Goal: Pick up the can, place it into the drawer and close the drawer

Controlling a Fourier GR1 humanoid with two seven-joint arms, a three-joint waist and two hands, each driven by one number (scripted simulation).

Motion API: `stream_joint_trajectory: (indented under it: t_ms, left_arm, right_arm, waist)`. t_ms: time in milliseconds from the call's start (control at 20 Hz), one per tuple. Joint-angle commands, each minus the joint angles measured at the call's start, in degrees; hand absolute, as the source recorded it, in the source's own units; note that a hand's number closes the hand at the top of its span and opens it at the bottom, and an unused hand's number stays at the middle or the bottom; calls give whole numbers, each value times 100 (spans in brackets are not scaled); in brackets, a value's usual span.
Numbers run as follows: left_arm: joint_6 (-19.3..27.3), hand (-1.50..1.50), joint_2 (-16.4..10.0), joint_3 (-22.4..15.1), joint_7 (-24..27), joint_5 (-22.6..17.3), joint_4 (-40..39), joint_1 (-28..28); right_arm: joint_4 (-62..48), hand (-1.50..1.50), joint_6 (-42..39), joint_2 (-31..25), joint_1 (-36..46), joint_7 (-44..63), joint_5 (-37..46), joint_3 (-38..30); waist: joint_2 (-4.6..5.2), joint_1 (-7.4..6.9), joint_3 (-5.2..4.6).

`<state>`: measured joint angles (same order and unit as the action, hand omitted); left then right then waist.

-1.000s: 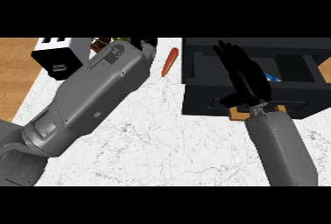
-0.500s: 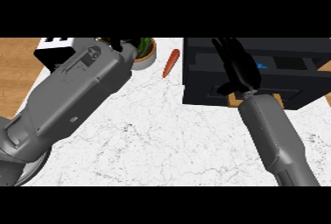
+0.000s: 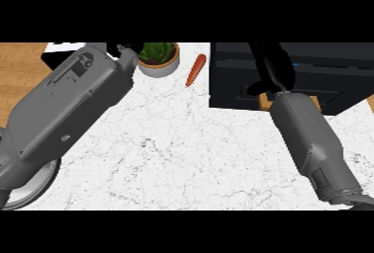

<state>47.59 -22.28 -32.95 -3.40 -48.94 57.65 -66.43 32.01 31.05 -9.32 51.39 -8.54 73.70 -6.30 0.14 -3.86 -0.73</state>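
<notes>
Head view: the right hand (image 3: pixel 269 69) reaches over the dark drawer (image 3: pixel 234 94) on the bench (image 3: pixel 182 148). Its fingers are straight and pressed together, gripping nothing. A blue sliver beside it, probably the can (image 3: pixel 296 64), lies inside. The left hand (image 3: pixel 116 48) is mostly hidden, so its state cannot be told. Placing looks done. The next move calls for pushing the drawer the last bit shut.

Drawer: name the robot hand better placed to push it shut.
Probably right. The right robot hand sits over the drawer, while the left robot hand is far off beside the potted plant.
</notes>
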Motion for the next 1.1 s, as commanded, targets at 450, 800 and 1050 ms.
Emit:
stream_joint_trajectory:
  t_ms: [450, 800, 1050]
  left_arm:
    - [6, -150, -288, 2, -297, 222, 729, 372]
    - [68, -150, -402, 31, -521, 303, 961, 239]
    - [29, -150, -622, 40, -799, 316, 1028, 199]
  right_arm:
    - [-1518, -150, 536, -424, 1420, 85, -23, -520]
    - [-1912, -150, 760, -473, 1667, 413, 150, -524]
    - [-2115, -150, 64, -517, 1981, -246, -144, -720]
  waist:
    - [127, -171, 83]
    - [184, -255, 89]
    - [193, -265, 95]
